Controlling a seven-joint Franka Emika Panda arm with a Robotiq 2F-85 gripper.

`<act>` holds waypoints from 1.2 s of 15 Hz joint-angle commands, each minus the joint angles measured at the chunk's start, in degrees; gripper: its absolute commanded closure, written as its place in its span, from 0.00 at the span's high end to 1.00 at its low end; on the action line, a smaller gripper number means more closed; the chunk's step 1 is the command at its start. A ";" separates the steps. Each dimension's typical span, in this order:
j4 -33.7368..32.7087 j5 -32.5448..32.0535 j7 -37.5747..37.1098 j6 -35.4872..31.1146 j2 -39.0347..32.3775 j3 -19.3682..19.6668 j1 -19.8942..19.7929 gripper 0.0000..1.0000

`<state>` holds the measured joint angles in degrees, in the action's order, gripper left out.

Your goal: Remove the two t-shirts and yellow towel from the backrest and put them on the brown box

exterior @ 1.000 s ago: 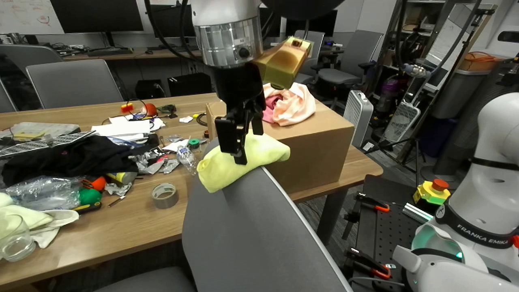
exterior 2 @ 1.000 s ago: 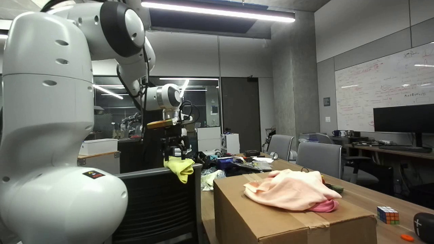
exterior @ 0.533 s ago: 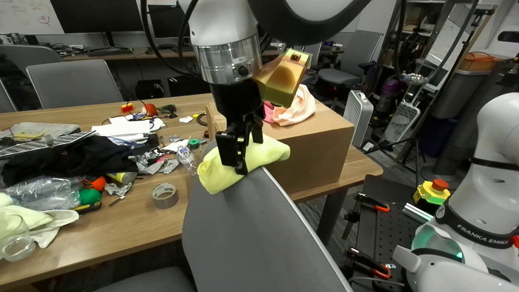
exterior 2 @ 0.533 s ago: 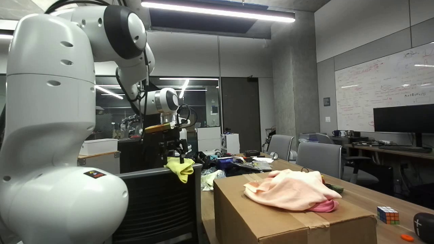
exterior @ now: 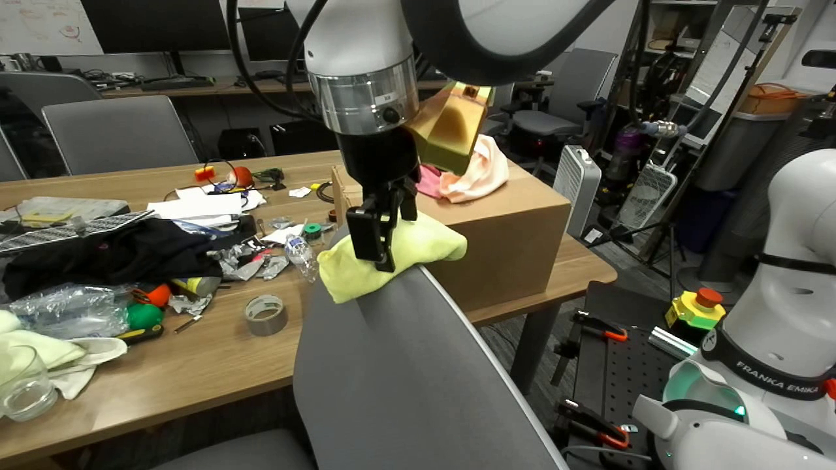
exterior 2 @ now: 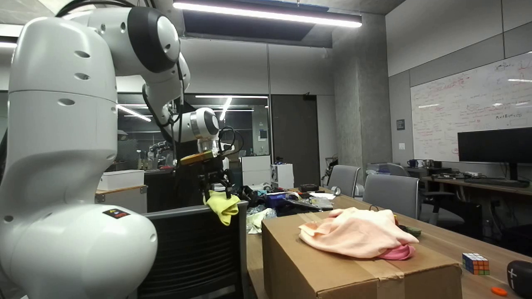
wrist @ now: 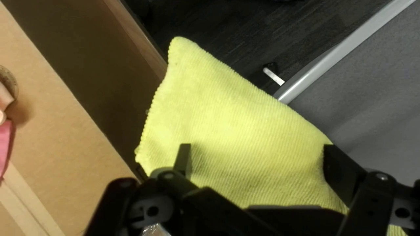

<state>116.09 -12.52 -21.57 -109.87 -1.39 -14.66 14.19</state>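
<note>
You have the gripper [wrist: 256, 155] with its jaws spread wide astride the yellow towel [wrist: 236, 121], which lies ungripped over the top edge of the backrest [exterior: 418, 372], while near that backrest the brown box [exterior: 506, 261] bears the peach t-shirt [exterior 2: 357, 232] and pink t-shirt [exterior 2: 399, 252].

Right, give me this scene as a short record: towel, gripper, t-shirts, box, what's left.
Yellow towel: draped over the top edge of the grey backrest
Gripper: open at the towel, jaws wide apart, cloth between them in the wrist view
T-shirts: peach t-shirt bunched on the brown box, partly covering the pink t-shirt
Brown box: on the wooden table
Left to do: move the towel onto the box
</note>
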 commanded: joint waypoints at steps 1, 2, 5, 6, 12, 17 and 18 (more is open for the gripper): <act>0.30 -2.20 0.91 -1.87 -0.47 0.48 0.01 1.00; 0.32 -2.27 1.12 -2.05 -0.71 0.54 -0.01 1.00; 0.32 -1.84 1.98 -1.78 -0.93 0.57 0.04 1.00; 0.28 -1.85 2.07 -1.61 -1.02 0.57 0.05 1.00; 0.06 -1.70 2.70 -1.10 -0.89 0.75 -0.11 0.59; -0.19 -1.59 2.80 -1.11 -0.38 1.06 -0.30 0.22; -0.15 -1.69 2.70 -1.13 -0.07 1.15 -0.34 0.15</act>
<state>115.77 -13.25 -19.60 -110.52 -1.58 -13.97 14.08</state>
